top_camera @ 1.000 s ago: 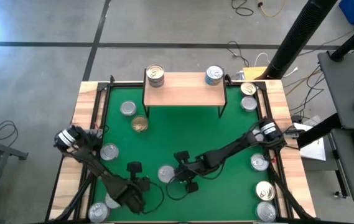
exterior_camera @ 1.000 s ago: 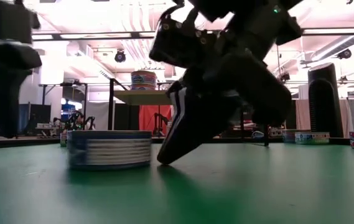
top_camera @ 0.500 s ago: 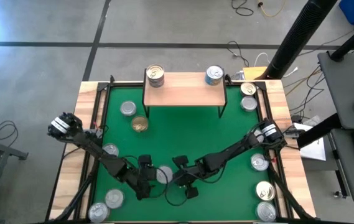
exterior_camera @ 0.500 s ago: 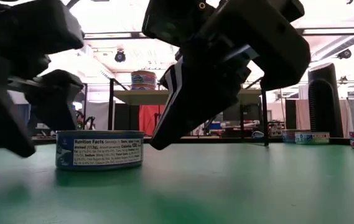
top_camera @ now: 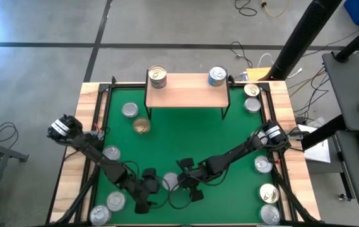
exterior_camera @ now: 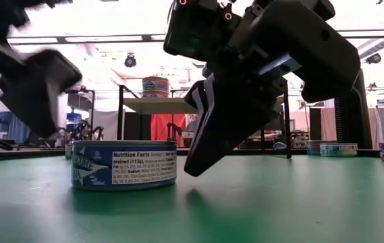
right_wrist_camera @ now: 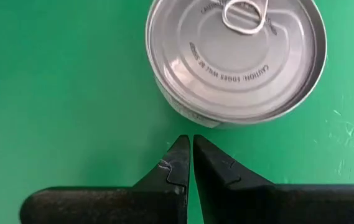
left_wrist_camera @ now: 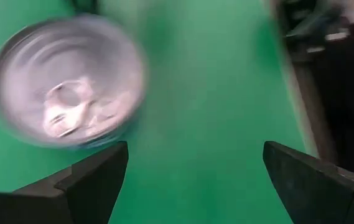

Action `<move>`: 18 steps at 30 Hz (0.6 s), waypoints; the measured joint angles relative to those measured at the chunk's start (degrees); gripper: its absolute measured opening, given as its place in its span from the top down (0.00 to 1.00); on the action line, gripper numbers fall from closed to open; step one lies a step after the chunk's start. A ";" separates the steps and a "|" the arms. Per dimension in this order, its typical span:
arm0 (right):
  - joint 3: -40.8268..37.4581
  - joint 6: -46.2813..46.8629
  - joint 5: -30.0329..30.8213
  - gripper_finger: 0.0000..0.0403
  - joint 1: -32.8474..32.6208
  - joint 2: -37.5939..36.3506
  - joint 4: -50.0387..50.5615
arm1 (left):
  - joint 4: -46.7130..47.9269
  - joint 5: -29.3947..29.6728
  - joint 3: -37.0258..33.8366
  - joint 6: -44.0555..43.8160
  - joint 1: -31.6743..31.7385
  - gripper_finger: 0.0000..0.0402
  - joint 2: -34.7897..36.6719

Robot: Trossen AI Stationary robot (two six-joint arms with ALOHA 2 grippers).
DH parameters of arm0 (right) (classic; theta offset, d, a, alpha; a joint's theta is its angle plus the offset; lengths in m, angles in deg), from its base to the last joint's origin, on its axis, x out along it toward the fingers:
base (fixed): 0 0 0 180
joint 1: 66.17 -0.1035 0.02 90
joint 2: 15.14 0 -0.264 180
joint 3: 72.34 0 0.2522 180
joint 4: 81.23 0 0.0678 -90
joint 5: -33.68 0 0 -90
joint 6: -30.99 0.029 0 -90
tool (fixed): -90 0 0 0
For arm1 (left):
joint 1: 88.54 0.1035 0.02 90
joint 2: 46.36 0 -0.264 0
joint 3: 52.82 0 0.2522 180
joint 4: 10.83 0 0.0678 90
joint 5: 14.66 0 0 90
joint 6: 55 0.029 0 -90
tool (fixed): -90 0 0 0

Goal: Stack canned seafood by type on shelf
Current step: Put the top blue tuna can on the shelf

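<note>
A: Where is the can I'm working?

B: I see a blue-sided tuna tin (exterior_camera: 124,165), sealed, pull-tab lid up, on the green table (top_camera: 185,135) near the front edge. My right gripper (right_wrist_camera: 186,155) sits just beside it, fingers pinched together, holding nothing. My left gripper (left_wrist_camera: 192,165) is spread wide on its other side.

A: And the shelf?

B: The shelf (top_camera: 187,90) carries one gold-topped can (top_camera: 158,77) and one bluish can (top_camera: 217,76), at opposite ends.

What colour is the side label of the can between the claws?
Blue with white text can; clearest in the low view.
</note>
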 joint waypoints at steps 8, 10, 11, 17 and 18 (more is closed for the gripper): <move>-0.02 0.38 -1.44 0.97 0.00 -0.02 -1.22 | 14.66 22.67 6.76 -0.74 -2.94 0.11 -0.01; -0.03 0.40 -1.45 0.97 0.00 -0.02 -2.12 | 22.97 28.32 7.81 -3.97 -2.45 0.11 -0.01; -0.02 0.48 -1.44 0.97 0.00 -0.02 -2.52 | 25.03 28.76 7.90 -4.86 -1.99 0.11 -0.01; -0.04 1.01 -1.46 0.97 -0.11 -0.02 -3.02 | 20.87 15.53 3.62 -5.81 3.27 0.11 -1.34; -0.06 1.83 -1.52 0.97 -0.13 -0.02 -3.58 | 18.58 14.82 2.61 -5.12 4.03 0.11 -2.01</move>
